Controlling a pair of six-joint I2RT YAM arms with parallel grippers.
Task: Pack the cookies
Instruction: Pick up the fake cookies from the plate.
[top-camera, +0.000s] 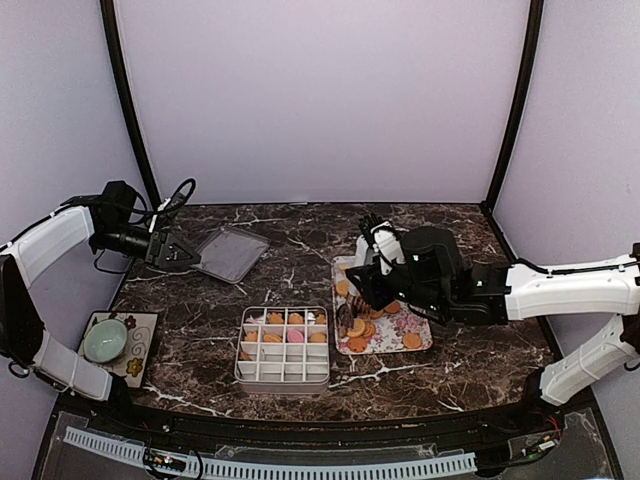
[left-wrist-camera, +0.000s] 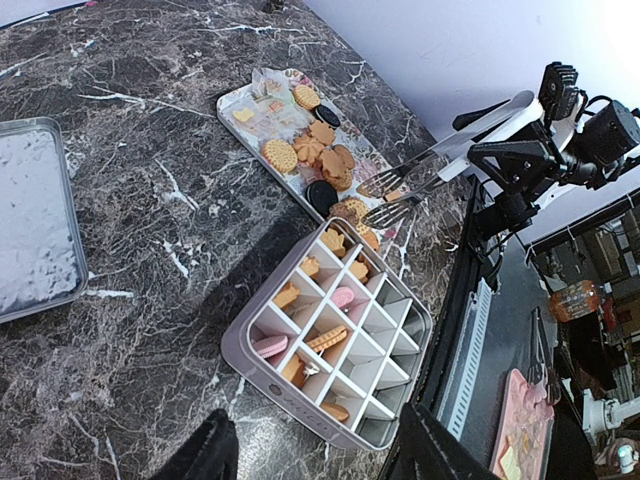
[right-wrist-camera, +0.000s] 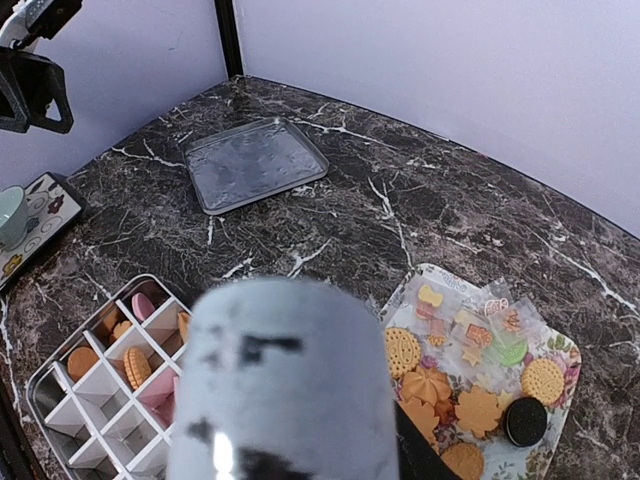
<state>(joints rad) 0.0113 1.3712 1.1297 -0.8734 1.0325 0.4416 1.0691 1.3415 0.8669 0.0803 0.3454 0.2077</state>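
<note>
Right claw (left-wrist-camera: 530, 110) is clenching the metal tongs (left-wrist-camera: 440, 150), their tips reaching the cookies (left-wrist-camera: 320, 155) on the flower-patterned tray (left-wrist-camera: 232, 100) at its end nearest the divided box (left-wrist-camera: 290, 400). Your left claw (left-wrist-camera: 315, 460) is hanging released and empty beside the metal lid (top-camera: 232, 253) on the bench (top-camera: 450, 230). You are best closing the tips around one biscuit lying apart, squeezing gently and carrying it level to an unfilled cell. You are counting roughly a dozen loose cookies, two black, and about nine boxed, two pink.
</note>
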